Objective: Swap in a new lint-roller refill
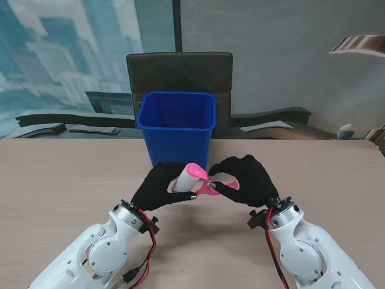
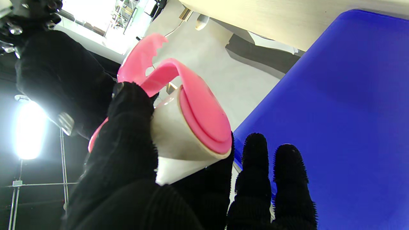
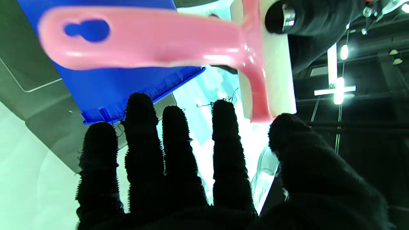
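Note:
A pink lint roller [image 1: 195,174] with a white roll is held up in front of the blue bin [image 1: 177,124]. My left hand [image 1: 161,185] is shut on the white roll [image 2: 179,140], its thumb and fingers wrapped around it, and the pink end cap [image 2: 201,118] faces the camera. The pink handle [image 3: 143,38] points toward my right hand [image 1: 245,179]. The right hand's fingers [image 3: 143,150] are bent in a half-open curve, short of the handle. Its thumb tip [image 3: 284,127] touches the end of the pink frame beside the roll [image 3: 274,76].
The blue bin stands on the wooden table [image 1: 66,180] just beyond both hands, with a dark chair [image 1: 179,72] behind it. Flat dark items [image 1: 90,129] lie on a surface past the table's far left edge.

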You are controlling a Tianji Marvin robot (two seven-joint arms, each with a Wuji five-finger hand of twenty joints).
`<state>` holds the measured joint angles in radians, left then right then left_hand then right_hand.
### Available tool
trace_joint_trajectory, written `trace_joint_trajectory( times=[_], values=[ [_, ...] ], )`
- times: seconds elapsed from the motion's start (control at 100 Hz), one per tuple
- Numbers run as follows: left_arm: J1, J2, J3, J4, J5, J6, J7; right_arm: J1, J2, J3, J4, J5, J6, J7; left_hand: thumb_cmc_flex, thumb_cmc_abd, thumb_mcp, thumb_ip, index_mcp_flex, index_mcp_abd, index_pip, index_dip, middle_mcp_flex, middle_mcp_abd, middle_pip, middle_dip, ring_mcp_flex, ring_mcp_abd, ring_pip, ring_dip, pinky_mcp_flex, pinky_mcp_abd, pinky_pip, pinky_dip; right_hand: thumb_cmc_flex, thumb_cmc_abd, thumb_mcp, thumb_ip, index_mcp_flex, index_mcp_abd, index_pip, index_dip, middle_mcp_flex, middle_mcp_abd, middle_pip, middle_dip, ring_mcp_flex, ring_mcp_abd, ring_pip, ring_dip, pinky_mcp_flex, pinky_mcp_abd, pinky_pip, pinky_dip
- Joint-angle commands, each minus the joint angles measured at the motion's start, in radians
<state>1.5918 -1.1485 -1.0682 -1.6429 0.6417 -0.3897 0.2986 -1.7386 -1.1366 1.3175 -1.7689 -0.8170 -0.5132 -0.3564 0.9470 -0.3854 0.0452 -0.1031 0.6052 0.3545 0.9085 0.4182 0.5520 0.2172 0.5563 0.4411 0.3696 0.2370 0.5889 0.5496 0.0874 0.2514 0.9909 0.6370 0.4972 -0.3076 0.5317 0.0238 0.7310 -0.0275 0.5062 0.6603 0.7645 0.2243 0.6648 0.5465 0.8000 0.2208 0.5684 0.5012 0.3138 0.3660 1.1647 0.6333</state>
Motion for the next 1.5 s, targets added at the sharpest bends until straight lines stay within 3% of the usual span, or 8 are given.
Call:
trace_joint_trajectory(
  times=[0.0, 0.33, 0.5, 0.64, 1.14, 1.36, 1.42, 1.49],
  values=[
    [0.007, -0.001, -0.005, -0.014, -0.004, 0.007, -0.011, -0.017, 0.013, 0.006, -0.01, -0.022, -0.008, 0.013, 0.164, 0.147, 0.144, 0.061, 0.059, -0.163, 0.169, 0.019, -0.012, -0.027, 0.008, 0.008, -0.023, -0.003, 0.02, 0.009, -0.005, -0.005, 0.021, 0.009, -0.033, -0.077, 0.039, 0.022, -0.025, -0.014, -0.041, 0.022, -0.055, -0.028, -0.032, -0.01, -0.019, -0.094, -0.044, -0.016, -0.028, -0.008, -0.036, -0.007],
    [0.026, -0.004, -0.014, -0.04, -0.031, 0.018, -0.013, 0.02, 0.036, -0.031, 0.034, -0.079, 0.0, 0.078, 0.163, 0.148, 0.145, 0.06, 0.058, -0.162, 0.167, 0.02, -0.012, -0.028, 0.009, 0.009, -0.023, -0.004, 0.02, 0.009, -0.003, -0.006, 0.022, 0.009, 0.058, -0.391, 0.147, -0.008, -0.21, -0.069, -0.11, 0.041, -0.31, -0.046, -0.12, -0.037, -0.192, -0.118, -0.185, -0.073, -0.1, 0.097, -0.206, -0.042],
    [0.03, -0.007, -0.01, -0.042, -0.018, 0.0, 0.009, 0.116, 0.024, -0.145, 0.153, -0.19, 0.077, -0.189, 0.163, 0.149, 0.145, 0.06, 0.057, -0.161, 0.168, 0.021, -0.015, -0.028, 0.009, 0.009, -0.025, -0.004, 0.021, 0.009, -0.004, -0.008, 0.021, 0.009, 0.073, -0.478, 0.401, -0.038, -0.295, -0.05, -0.044, 0.139, -0.425, -0.018, 0.001, -0.005, -0.188, -0.13, -0.102, -0.054, -0.085, 0.095, -0.165, -0.036],
    [0.045, -0.01, -0.009, -0.063, -0.056, 0.009, -0.002, 0.155, 0.021, -0.191, 0.196, -0.211, 0.118, -0.247, 0.162, 0.15, 0.145, 0.06, 0.056, -0.162, 0.169, 0.021, -0.015, -0.03, 0.01, 0.009, -0.025, -0.005, 0.021, 0.009, -0.004, -0.009, 0.021, 0.009, 0.138, -0.486, 0.455, -0.045, -0.308, 0.027, -0.013, 0.2, -0.411, -0.015, 0.12, 0.052, -0.155, -0.149, 0.043, -0.006, -0.057, 0.065, -0.078, -0.038],
    [0.058, -0.016, 0.015, -0.09, -0.174, 0.052, -0.052, 0.201, -0.003, -0.245, 0.242, -0.193, 0.185, -0.373, 0.158, 0.152, 0.142, 0.059, 0.052, -0.171, 0.17, 0.019, -0.012, -0.032, 0.013, 0.01, -0.022, -0.008, 0.023, 0.009, -0.001, -0.012, 0.023, 0.009, 0.249, -0.493, 0.479, -0.113, -0.195, -0.004, 0.498, 0.417, -0.103, 0.012, 0.519, 0.439, 0.127, -0.357, 0.794, 0.253, 0.311, -0.276, 0.379, 0.059],
    [0.056, -0.016, 0.02, -0.089, -0.193, 0.059, -0.065, 0.201, -0.015, -0.247, 0.249, -0.166, 0.186, -0.399, 0.152, 0.158, 0.135, 0.059, 0.039, -0.19, 0.167, 0.016, -0.006, -0.033, 0.016, 0.011, -0.016, -0.01, 0.026, 0.01, 0.0, -0.012, 0.024, 0.009, 0.26, -0.507, 0.45, -0.125, 0.065, -0.137, 0.761, 0.459, 0.281, -0.101, 0.7, 0.523, 0.51, -0.58, 1.016, 0.253, 0.699, -0.428, 0.637, -0.006],
    [0.055, -0.015, 0.018, -0.088, -0.193, 0.06, -0.068, 0.201, -0.02, -0.245, 0.253, -0.154, 0.183, -0.409, 0.15, 0.158, 0.133, 0.06, 0.035, -0.194, 0.163, 0.013, -0.002, -0.034, 0.017, 0.012, -0.012, -0.009, 0.028, 0.011, 0.004, -0.013, 0.026, 0.01, 0.197, -0.504, 0.433, -0.099, 0.173, -0.171, 0.792, 0.498, 0.413, -0.15, 0.747, 0.547, 0.53, -0.675, 1.091, 0.362, 0.861, -0.504, 0.716, -0.078],
    [0.055, -0.014, 0.014, -0.087, -0.189, 0.062, -0.069, 0.198, -0.021, -0.239, 0.253, -0.152, 0.179, -0.414, 0.154, 0.155, 0.135, 0.065, 0.025, -0.213, 0.128, -0.013, -0.001, -0.033, 0.017, 0.012, -0.01, -0.01, 0.029, 0.012, 0.006, -0.016, 0.029, 0.011, 0.151, -0.496, 0.43, -0.065, 0.247, -0.199, 0.818, 0.546, 0.498, -0.194, 0.768, 0.568, 0.532, -0.714, 1.121, 0.438, 0.885, -0.568, 0.78, -0.035]
  ],
)
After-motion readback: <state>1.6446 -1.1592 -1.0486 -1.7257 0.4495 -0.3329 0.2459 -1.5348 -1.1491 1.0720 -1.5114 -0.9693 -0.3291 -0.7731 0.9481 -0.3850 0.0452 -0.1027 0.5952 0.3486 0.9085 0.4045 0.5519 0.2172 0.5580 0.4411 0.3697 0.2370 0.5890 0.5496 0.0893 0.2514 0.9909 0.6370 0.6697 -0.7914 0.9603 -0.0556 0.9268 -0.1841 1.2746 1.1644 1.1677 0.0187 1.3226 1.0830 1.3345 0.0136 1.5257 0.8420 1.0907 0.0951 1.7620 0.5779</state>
